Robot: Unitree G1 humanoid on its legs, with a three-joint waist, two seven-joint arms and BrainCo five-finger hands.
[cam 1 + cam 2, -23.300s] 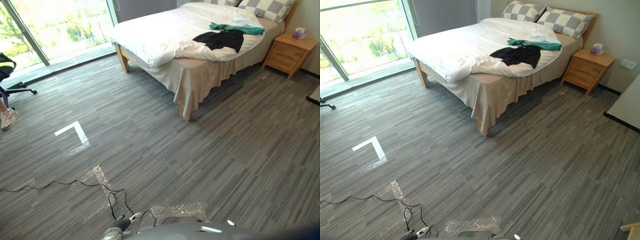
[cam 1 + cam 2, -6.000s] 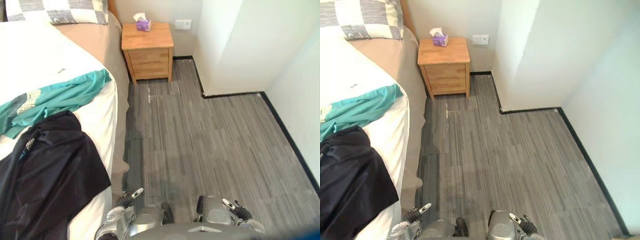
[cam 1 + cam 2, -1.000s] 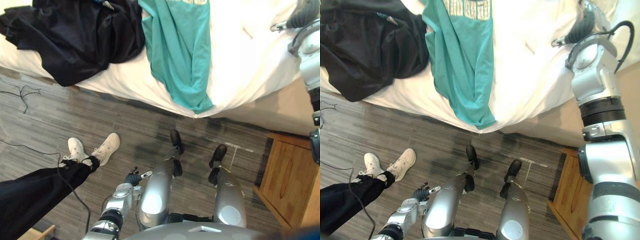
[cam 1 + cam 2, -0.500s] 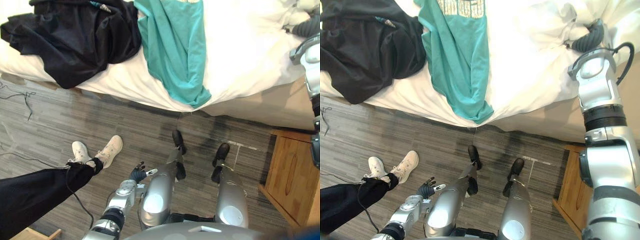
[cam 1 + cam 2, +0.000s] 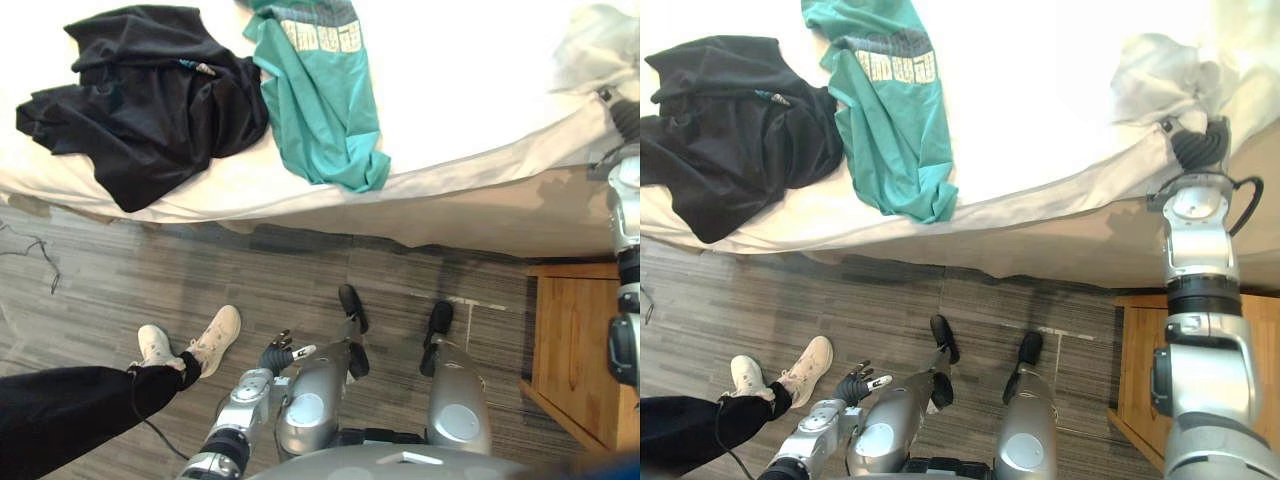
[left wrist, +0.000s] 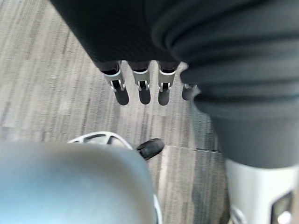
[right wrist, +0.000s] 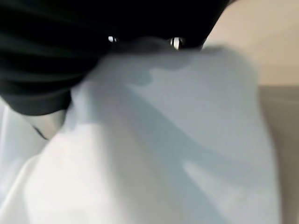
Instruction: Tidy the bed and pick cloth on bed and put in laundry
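1. Right hand [image 5: 1198, 143] is up at the edge of the bed [image 5: 1060, 250], pressed into a bunched-up fold of the white duvet [image 5: 1160, 75]. In its wrist view the white cloth covers it, so you can't tell if it's closed on anything.
2. Your left hand [image 5: 278, 352] hangs low by the robot's side over the grey floor [image 5: 300, 270]. Its fingers [image 6: 140, 88] are straight and hold nothing.
3. Black garment [image 5: 140, 95] lies crumpled on the duvet near the bed's edge, well apart from both hands.
4. Teal shirt [image 5: 320, 95] lies just beside it, touching it, with its end reaching the duvet's edge.
5. Wooden nightstand [image 5: 580, 340] stands on the floor by the bed, below your right arm.
6. Person's leg in black trousers [image 5: 70, 415] and white shoes [image 5: 190, 340] are on the floor near your left hand.
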